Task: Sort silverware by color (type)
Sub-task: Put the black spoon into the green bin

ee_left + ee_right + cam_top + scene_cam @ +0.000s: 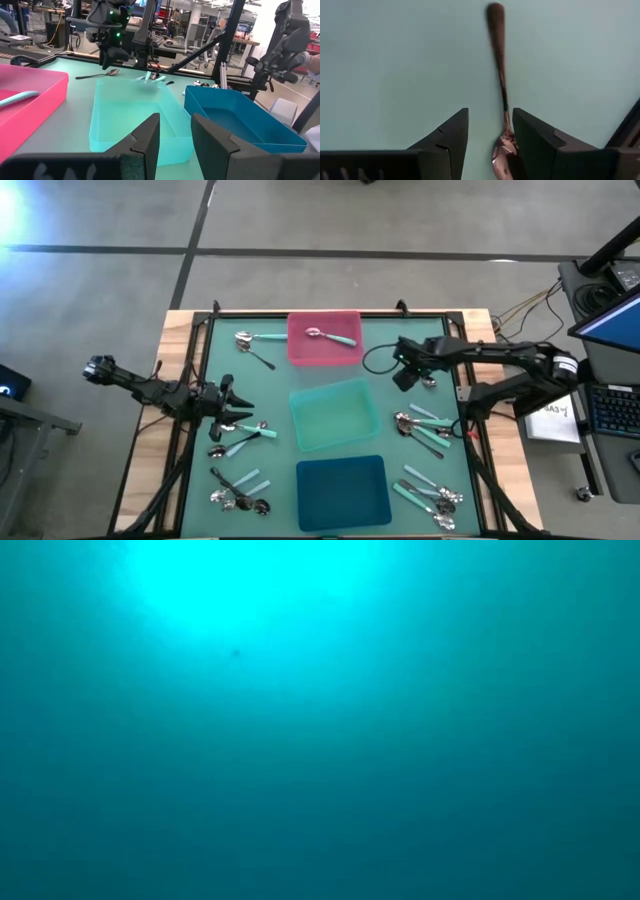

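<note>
Right claw (490,137) apart above a dark spoon (499,85) beside the pink tray (325,352); left claw (175,137) apart, waiting

— What sits on the desk (215,370) apart from the cutlery?

— Three trays in a row down its middle: a pink tray (300,345) at the far end, a mint tray (335,415) in the centre, a dark-teal tray (342,490) nearest.

— And relative to the left hand (238,408)?

— The mint tray lies straight ahead of it, pink and dark-teal to either side.

— Beyond the desk?

— A keyboard (610,410) and a laptop screen (612,325) on the right; grey floor (100,280) around.
</note>
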Available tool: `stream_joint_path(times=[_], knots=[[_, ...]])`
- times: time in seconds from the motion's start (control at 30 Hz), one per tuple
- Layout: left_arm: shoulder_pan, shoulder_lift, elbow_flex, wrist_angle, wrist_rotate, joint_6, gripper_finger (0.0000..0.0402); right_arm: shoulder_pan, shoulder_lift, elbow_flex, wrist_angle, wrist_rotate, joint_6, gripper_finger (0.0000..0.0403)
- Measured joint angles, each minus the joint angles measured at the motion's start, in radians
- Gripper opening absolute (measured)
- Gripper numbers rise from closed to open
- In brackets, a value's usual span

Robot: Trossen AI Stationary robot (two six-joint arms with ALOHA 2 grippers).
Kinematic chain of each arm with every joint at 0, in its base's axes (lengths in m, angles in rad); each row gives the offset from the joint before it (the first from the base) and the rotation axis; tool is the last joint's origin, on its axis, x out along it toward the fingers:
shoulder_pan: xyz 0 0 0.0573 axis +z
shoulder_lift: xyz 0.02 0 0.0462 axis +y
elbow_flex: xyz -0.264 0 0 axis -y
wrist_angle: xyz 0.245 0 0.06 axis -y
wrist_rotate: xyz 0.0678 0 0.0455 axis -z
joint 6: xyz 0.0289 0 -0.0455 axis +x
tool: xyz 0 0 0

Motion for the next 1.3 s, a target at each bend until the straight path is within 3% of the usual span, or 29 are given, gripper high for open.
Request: stream_joint_path(times=[0.57,0.77,1.03,1.3], knots=[[0.0,0.0,0.0,0.0,0.0,0.0,0.0096,-0.143,0.249,0.007,0.062,-0.001,-0.107,0.0142],[0.0,0.0,0.0,0.0,0.0,0.0,0.0096,-0.159,0.309,0.005,0.081,-0.084,-0.174,0.0105],[0.0,0.0,0.0,0.0,0.0,0.0,0.0096,-0.16,0.352,0.005,0.095,-0.142,-0.229,0.0018],[0.0,0.0,0.0,0.0,0.0,0.0,0.0096,-0.158,0.269,0.01,0.09,-0.129,-0.235,0.0011]])
